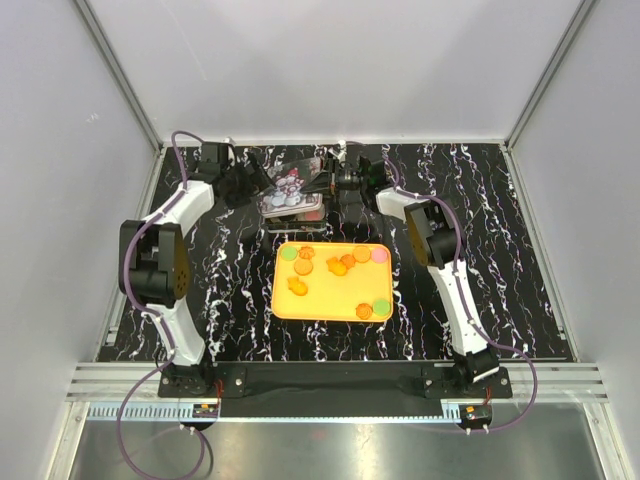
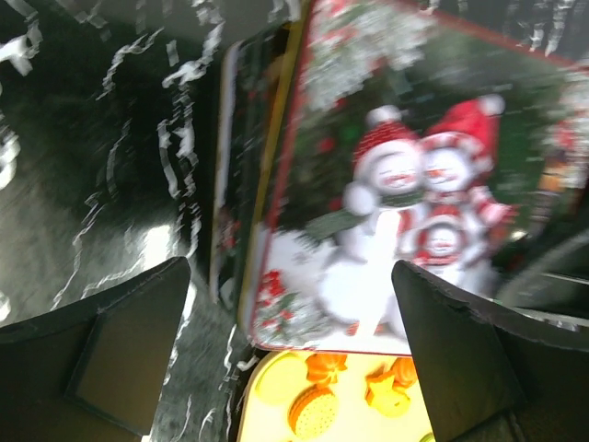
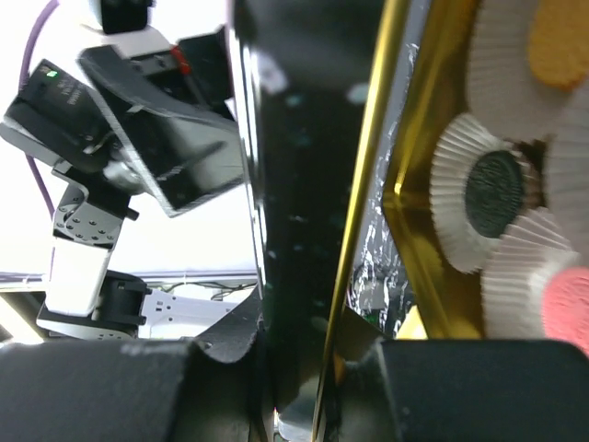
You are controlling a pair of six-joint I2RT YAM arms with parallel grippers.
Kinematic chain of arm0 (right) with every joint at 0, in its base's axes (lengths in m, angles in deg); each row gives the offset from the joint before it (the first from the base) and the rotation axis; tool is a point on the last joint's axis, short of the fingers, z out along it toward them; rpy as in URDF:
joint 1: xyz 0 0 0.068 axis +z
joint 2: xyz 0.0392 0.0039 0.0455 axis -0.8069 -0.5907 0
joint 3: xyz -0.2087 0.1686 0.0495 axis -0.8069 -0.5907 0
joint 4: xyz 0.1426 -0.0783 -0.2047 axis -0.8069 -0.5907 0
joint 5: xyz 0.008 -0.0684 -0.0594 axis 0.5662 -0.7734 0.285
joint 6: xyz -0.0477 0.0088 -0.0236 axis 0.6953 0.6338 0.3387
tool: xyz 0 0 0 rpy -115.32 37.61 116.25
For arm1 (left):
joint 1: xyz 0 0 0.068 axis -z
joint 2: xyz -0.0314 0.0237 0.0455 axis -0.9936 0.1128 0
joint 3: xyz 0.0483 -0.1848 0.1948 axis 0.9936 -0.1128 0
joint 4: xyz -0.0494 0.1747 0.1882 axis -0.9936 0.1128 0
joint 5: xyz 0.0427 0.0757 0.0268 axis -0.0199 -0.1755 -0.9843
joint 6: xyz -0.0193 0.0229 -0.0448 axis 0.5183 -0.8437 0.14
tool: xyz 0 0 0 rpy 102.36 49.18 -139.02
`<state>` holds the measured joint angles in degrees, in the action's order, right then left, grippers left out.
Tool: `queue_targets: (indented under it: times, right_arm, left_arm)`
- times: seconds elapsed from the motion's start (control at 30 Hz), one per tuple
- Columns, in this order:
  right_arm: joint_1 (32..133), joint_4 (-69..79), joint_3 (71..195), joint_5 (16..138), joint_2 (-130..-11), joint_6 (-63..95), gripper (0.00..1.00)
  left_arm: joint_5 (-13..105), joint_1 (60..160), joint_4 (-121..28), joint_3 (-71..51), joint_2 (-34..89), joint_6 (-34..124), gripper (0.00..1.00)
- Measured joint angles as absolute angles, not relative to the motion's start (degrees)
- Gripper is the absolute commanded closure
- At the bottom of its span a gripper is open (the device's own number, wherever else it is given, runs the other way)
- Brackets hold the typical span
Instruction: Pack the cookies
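Note:
A snowman-printed tin lid [image 1: 290, 180] hangs tilted over the open tin [image 1: 296, 210] at the back of the table. My right gripper [image 1: 336, 182] is shut on the lid's right edge [image 3: 304, 230], its fingers [image 3: 225, 341] pinching the dark gold-rimmed metal. In the right wrist view the tin holds white cup liners with a black cookie [image 3: 492, 189], an orange one [image 3: 561, 41] and a pink one [image 3: 566, 308]. My left gripper [image 1: 250, 183] stands open beside the lid's left side [image 2: 405, 184], touching nothing. Several cookies [image 1: 297, 287] lie on the yellow tray [image 1: 330, 300].
The yellow tray [image 2: 267, 391] sits just in front of the tin, with orange cookies [image 2: 317, 410] near its back edge. White walls enclose the black marbled table [image 1: 480, 250] on three sides.

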<state>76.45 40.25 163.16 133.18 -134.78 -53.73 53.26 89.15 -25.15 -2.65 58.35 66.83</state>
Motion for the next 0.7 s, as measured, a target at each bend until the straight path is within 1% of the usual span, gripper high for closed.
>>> queue_targets:
  times: [0.17, 0.3, 0.43, 0.57, 0.7]
  right_arm:
    - [76.32, 40.49, 163.16, 133.77, -136.46, -54.30, 0.96]
    - [76.30, 40.82, 163.60, 134.51, -136.52, -54.47, 0.92]
    - [76.30, 40.78, 163.65, 134.84, -136.52, -54.45, 0.89]
    - [76.30, 40.80, 163.65, 134.91, -136.52, -54.47, 0.89]
    - [76.28, 40.82, 163.65, 134.93, -136.52, -54.47, 0.86]
  left_arm:
    - [56.10, 89.15, -29.19, -3.00, 59.26, 66.65, 0.01]
    - [57.13, 89.15, -30.94, -3.35, 60.62, 66.46, 0.01]
    - [57.59, 89.15, -31.10, -3.92, 61.71, 66.46, 0.02]
    - [57.81, 89.17, -31.10, -3.92, 62.06, 66.41, 0.02]
    - [57.98, 89.39, -31.01, -3.92, 62.54, 66.26, 0.03]
